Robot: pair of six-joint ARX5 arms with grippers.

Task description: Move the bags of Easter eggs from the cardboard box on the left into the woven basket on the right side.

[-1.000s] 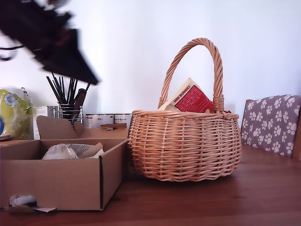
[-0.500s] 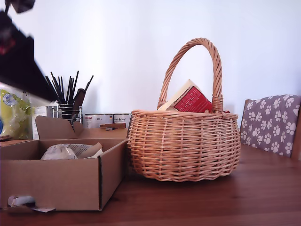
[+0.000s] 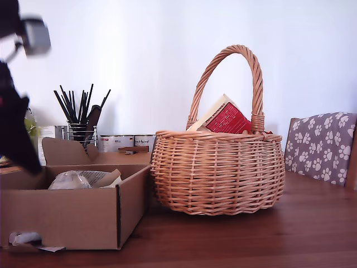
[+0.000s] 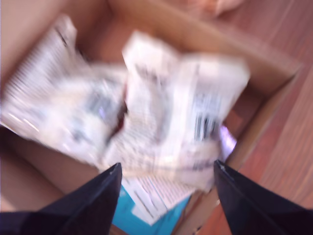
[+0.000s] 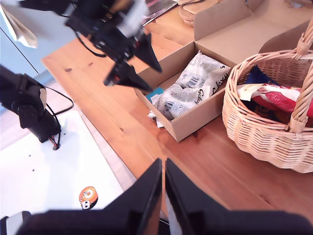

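Brown wooden tabletop (image 3: 290, 234) carries the whole job, with a white wall behind it and a paw-print cushion (image 3: 322, 146) at the exterior view's right. By my judgement the task is partly done: the woven basket (image 3: 218, 170) already holds a red-and-cream bag (image 3: 226, 117) that pokes above its rim, and the second wrist view shows something dark blue tucked beside it (whether that is one more bag or two I cannot tell). What is left sits in the cardboard box (image 3: 72, 215): I count two pale whitish bags (image 5: 188, 85) lying side by side, touching, with a scrap of blue showing at the box's edge that I cannot identify. So that makes one basket, one box, at least two bags moved and two bags waiting. My first gripper (image 4: 166, 169) hangs over the open box with its fingers (image 4: 100, 188) spread wide and nothing between them; the pale bags lie directly beyond the fingertips, the one with the barcode label nearest the gap, though the view is blurred. My second gripper (image 5: 163, 169) is high above the table and well apart from everything, its fingers pressed together on nothing, the box and basket far beyond its tips. Next, I judge, comes a grasp on the nearer pale bag.
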